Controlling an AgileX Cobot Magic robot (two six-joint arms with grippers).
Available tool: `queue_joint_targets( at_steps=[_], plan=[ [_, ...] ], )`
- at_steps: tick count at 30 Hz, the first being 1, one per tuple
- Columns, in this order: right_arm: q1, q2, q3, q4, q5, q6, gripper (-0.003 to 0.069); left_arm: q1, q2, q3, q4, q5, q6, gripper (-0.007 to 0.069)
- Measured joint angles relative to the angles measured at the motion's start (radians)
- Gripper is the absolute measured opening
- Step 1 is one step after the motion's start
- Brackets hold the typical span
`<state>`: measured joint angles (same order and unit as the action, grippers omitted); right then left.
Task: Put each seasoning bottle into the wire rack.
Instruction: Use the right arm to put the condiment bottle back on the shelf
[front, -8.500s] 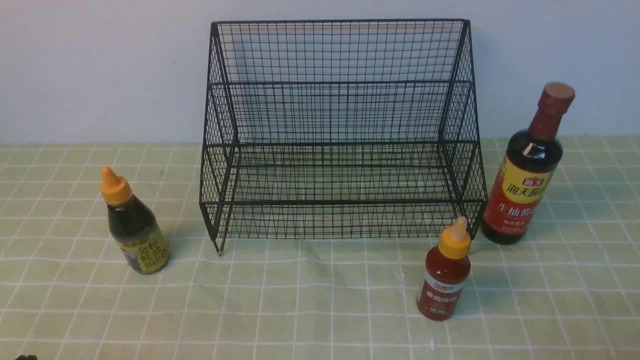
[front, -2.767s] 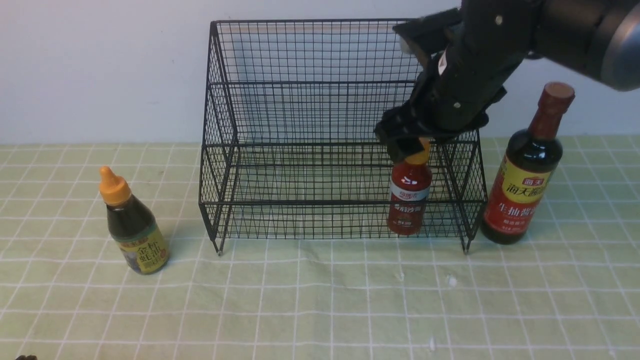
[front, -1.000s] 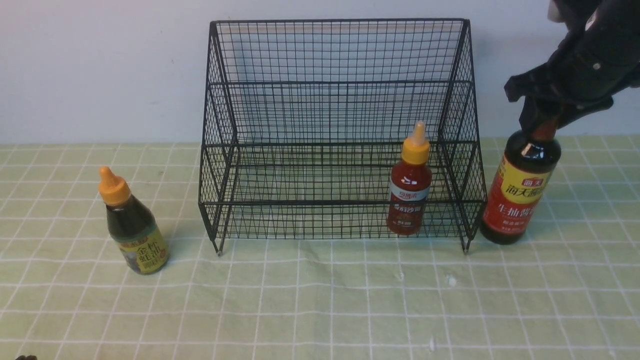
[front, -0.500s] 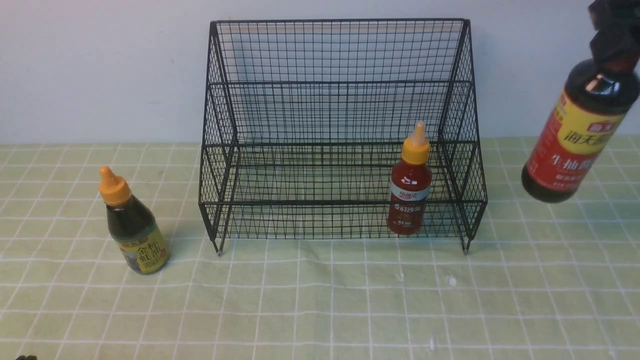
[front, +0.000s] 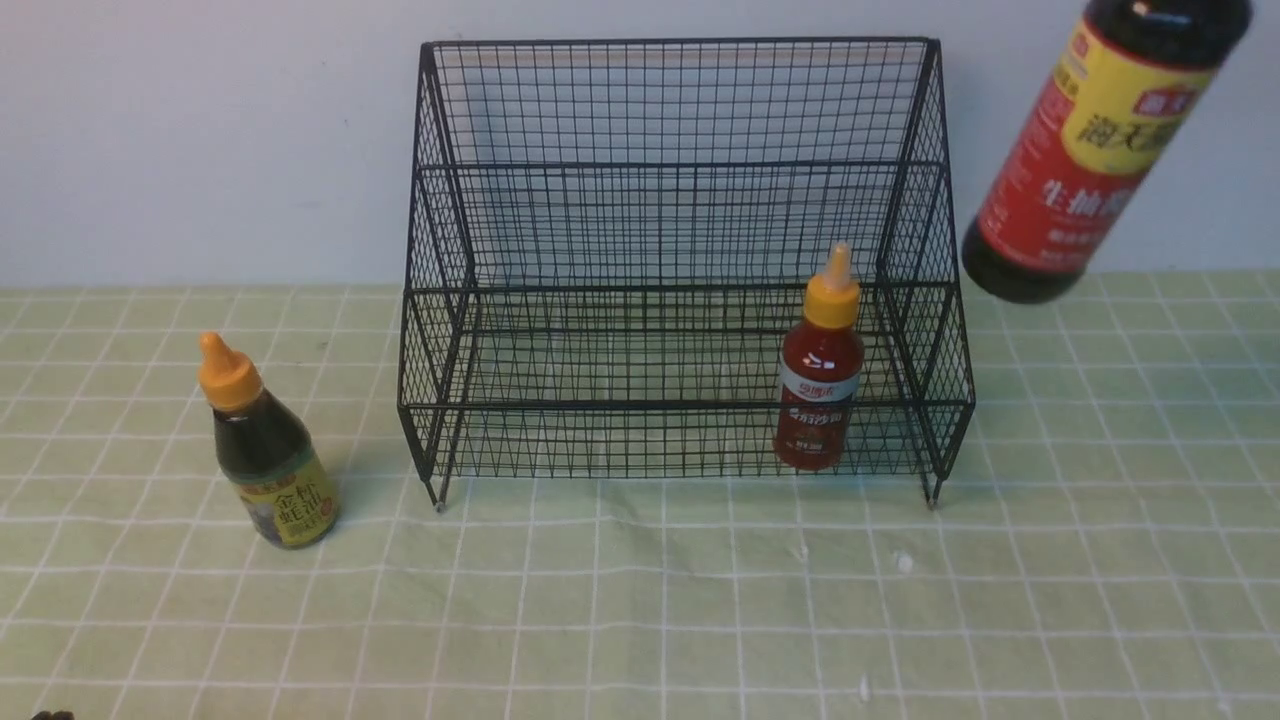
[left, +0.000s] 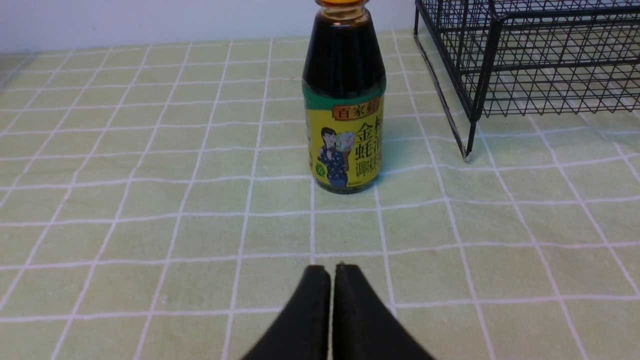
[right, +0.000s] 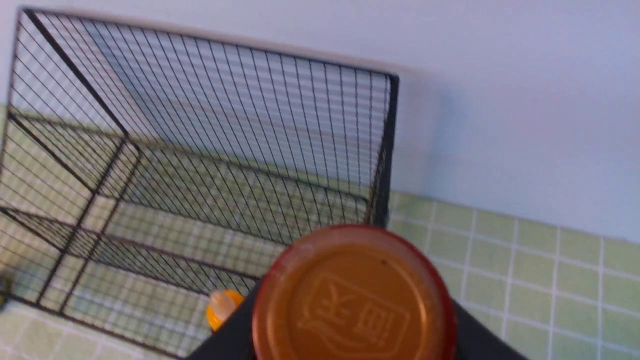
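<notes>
Left hand (left: 332, 270) pinched closed, low, right hand (right: 355, 345) high, gripping bottle (front: 1085, 150)

A plain, matte, pale grey-white wall (front: 200, 140) closes the back of the scene. At the wall's foot begins a flat surface covered by a light green cloth checked with thin white lines (front: 640, 620). The cloth runs from the wall toward the camera and out past both sides of the front view. The seam where cloth meets wall is straight and level. Well away from the wall, on the cloth's near part, lie a few small white specks (front: 900, 562), and shallow creases ripple the fabric. The light is soft and even, and shading on the wall is faint, blurred and bluish.
</notes>
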<state>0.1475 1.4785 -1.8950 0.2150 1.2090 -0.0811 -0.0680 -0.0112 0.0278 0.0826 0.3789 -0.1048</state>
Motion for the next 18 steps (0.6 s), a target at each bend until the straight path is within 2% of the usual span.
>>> queue_joint_targets(
  at_steps=[9, 18],
  plan=[
    [0.000, 0.152, -0.101, 0.119, -0.094, -0.041, 0.0280, 0.000, 0.000, 0.000, 0.000, 0.000, 0.000, -0.0006],
    [0.000, 0.277, -0.106, 0.124, -0.147, -0.065, 0.0280, 0.000, 0.000, 0.000, 0.000, 0.000, 0.000, -0.0006]
  ],
)
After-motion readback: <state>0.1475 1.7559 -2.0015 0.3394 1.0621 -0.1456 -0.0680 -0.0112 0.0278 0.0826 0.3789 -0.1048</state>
